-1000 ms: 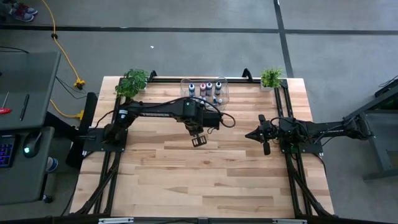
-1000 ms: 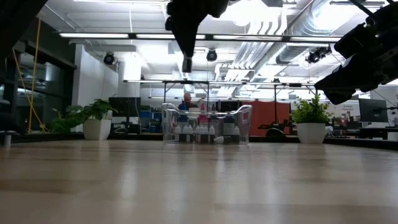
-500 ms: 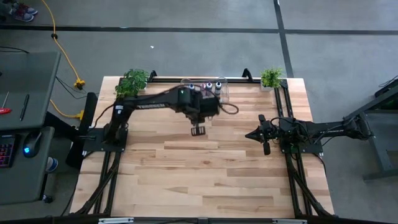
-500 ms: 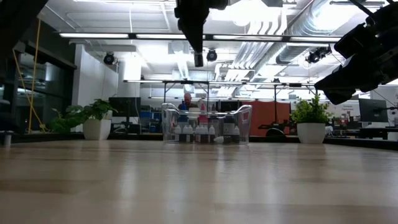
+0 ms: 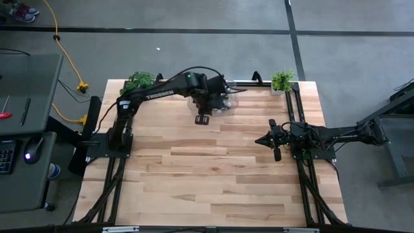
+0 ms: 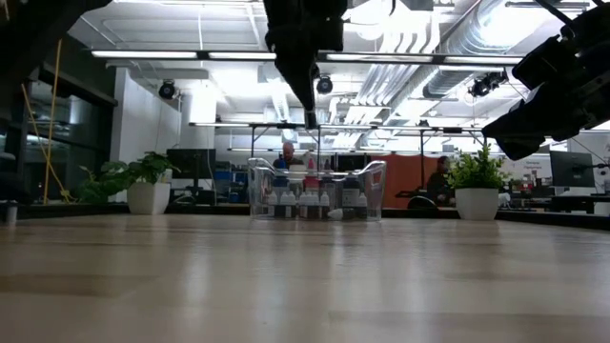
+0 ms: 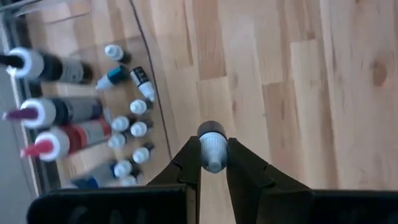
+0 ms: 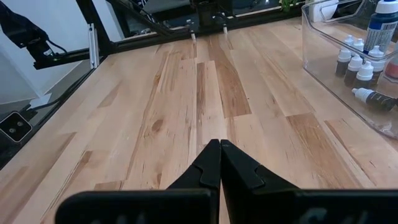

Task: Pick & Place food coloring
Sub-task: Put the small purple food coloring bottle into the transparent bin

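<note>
Left pincer pinching a small whitish-grey food-colouring bottle above the pale wooden plank worktop.
The clear plastic bin of bottles sits just beside it; right pincer pressed together; bright workshop room beyond.

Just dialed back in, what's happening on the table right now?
The left gripper is shut on one small white-capped food coloring bottle, held up in the air near the clear plastic bin at the far edge of the table. The other food coloring bottles sit inside that bin, a few lying on their sides. The right gripper is shut and empty, waiting over the table's right side.
</note>
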Robot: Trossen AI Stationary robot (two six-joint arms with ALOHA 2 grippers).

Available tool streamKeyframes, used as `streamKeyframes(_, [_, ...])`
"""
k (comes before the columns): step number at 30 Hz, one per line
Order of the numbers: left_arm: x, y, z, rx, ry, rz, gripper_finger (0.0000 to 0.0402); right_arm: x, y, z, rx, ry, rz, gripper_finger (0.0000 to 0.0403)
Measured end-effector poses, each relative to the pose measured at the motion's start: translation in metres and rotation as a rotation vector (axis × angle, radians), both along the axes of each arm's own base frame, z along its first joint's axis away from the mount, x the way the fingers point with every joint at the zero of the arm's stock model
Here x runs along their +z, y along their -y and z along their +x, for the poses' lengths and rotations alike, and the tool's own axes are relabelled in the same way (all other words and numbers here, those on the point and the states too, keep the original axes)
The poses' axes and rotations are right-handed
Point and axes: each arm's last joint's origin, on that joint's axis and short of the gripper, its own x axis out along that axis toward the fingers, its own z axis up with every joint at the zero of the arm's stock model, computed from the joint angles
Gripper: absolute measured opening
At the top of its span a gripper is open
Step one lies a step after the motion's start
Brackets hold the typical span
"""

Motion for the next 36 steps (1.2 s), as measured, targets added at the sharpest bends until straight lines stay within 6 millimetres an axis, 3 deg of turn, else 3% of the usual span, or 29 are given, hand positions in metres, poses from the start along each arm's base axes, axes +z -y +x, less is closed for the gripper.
streamKeyframes(15, [-0.043,-0.051,-0.004,-0.392,-0.014,0.177,0.0039,0.0,0.0,0.0,0.0,0.0,0.0,0.0])
streamKeyframes(26, [-0.069,-0.084,-0.011,-0.43,-0.018,0.288,0.0039,0.0,0.0,0.0,0.0,0.0,0.0,0.0])
streamKeyframes(36, [-0.091,-0.091,-0.019,-0.592,-0.073,0.326,0.0039,0.0,0.0,0.0,0.0,0.0,0.0,0.0])
